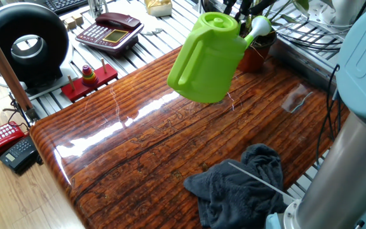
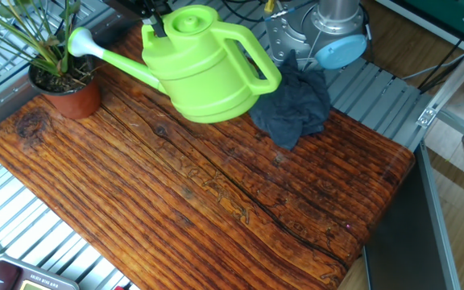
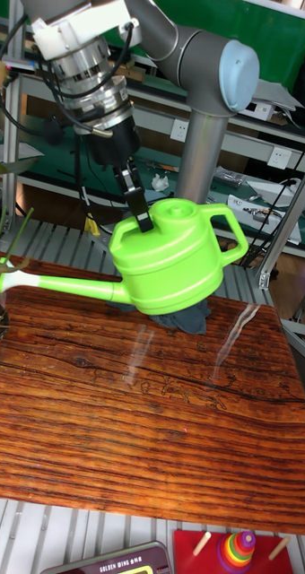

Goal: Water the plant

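Honestly can only make out "GOLDEN WING" here. The red desk phone [image 1: 110,30] and the calculator-looking thing [image 3: 117,560] have keys and screens, but the rest is too small and blurry to read, and the watering can [image 2: 204,68] has no label showing

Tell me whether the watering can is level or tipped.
Tipped. The watering can hangs from the gripper, its spout about level, reaching toward the plant.

A lime-green watering can [image 2: 208,68], a terracotta-brown pot [image 2: 67,95], a dark grey cloth [image 2: 296,109], and a striped reddish-brown table [image 2: 216,201].
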Controlling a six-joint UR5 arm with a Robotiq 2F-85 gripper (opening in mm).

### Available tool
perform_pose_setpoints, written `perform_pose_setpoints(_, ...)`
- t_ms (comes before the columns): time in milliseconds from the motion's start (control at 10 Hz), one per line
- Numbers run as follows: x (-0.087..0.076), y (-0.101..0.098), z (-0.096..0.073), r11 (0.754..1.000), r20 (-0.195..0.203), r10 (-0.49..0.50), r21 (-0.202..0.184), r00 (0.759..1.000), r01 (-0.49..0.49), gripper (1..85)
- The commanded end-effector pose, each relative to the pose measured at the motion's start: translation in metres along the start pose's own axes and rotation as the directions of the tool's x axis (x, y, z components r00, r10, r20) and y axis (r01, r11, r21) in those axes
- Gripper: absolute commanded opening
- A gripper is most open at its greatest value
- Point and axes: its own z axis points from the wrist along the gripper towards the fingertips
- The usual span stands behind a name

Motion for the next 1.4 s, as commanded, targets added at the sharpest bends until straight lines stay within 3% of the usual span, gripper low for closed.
perform_pose_setpoints(0,0.004,0.000,-0.002,1.000,-0.010,-0.008,0.005,1.000,0.009,1.0)
perform_pose_setpoints(500,0.008,0.001,-0.002,1.000,-0.017,-0.005,0.005,1.000,0.005,1.0)
perform_pose_setpoints(800,0.024,-0.001,-0.001,1.000,-0.116,0.016,-0.008,0.993,-0.017,1.0)
perform_pose_setpoints(1300,0.036,-0.006,0.000,0.994,-0.211,0.106,0.005,0.972,-0.108,1.0)
